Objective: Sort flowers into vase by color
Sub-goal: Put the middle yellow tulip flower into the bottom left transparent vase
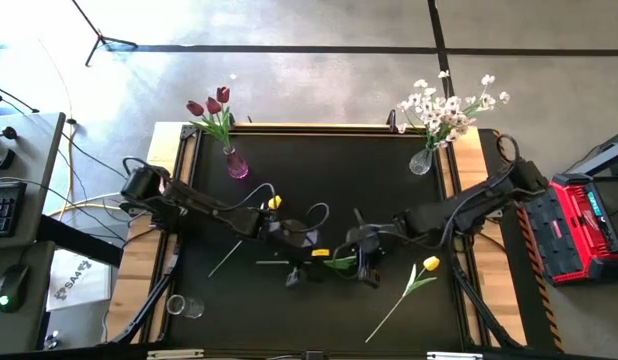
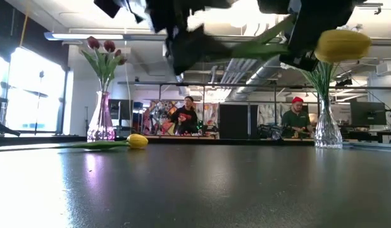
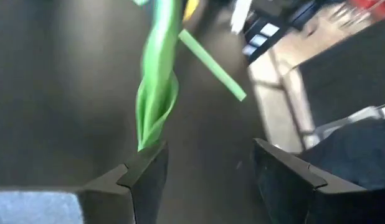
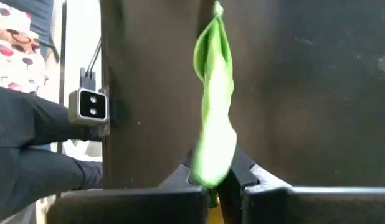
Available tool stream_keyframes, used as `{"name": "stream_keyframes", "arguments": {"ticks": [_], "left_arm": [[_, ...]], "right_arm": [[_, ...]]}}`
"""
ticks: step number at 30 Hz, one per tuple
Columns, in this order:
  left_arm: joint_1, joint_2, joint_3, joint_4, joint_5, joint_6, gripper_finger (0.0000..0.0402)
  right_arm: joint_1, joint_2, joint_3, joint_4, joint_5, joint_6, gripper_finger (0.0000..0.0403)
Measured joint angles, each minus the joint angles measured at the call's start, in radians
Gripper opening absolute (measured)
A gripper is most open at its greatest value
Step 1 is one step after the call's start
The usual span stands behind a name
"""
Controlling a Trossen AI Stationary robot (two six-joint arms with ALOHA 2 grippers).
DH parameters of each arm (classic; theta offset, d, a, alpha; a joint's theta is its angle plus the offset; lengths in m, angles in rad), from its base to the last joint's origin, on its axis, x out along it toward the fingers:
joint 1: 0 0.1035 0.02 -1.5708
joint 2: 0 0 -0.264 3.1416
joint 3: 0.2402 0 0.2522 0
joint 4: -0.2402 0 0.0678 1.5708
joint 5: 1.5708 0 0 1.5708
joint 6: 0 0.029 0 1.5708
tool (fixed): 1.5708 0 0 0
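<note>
My right gripper (image 1: pixel 367 270) is shut on a yellow tulip (image 2: pixel 343 44), held up above the table's middle. The tulip's green stem (image 2: pixel 246 52) runs level toward the table's left. My left gripper (image 3: pixel 208 171) stands open just left of it, fingers on either side of the leaf's tip (image 3: pixel 146 140). Two more yellow tulips lie flat on the table, one at the right (image 1: pixel 429 265) and one left of centre (image 2: pixel 137 140). Dark red tulips stand in a pink vase (image 1: pixel 236 165), and white blossoms stand in a clear vase (image 1: pixel 421 160). My right gripper pinches the tulip's long green leaf (image 4: pixel 212 165) between its two shut fingers; the leaf hides whether the stem is in there too. The fingers slant down from the table's right. The flower is lifted clear of the table, about level. My left gripper has the leaf's tip right beside one finger (image 3: pixel 149 168); I cannot tell whether they touch.
Both vases stand at the table's far edge, left and right. A small clear glass (image 1: pixel 184 305) lies on the black table top at the near left. A red case (image 1: pixel 589 225) sits beyond the right edge. People stand far off in the room behind.
</note>
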Motion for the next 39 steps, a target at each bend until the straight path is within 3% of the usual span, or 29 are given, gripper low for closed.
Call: {"name": "stream_keyframes", "arguments": {"ticks": [8, 26, 39], "left_arm": [[0.021, 0.008, 0.050, -0.105, -0.029, -0.001, 0.0215], [0.025, 0.010, 0.067, -0.100, -0.031, 0.037, 0.0214], [0.042, 0.016, 0.066, -0.140, 0.041, 0.034, 0.0154]], "right_arm": [[-0.005, 0.000, 0.002, -0.037, -0.061, -0.042, 0.0000], [-0.004, 0.000, 0.009, -0.060, -0.106, -0.081, 0.0000], [-0.058, 0.000, 0.099, -0.084, -0.080, -0.126, 0.0000]]}}
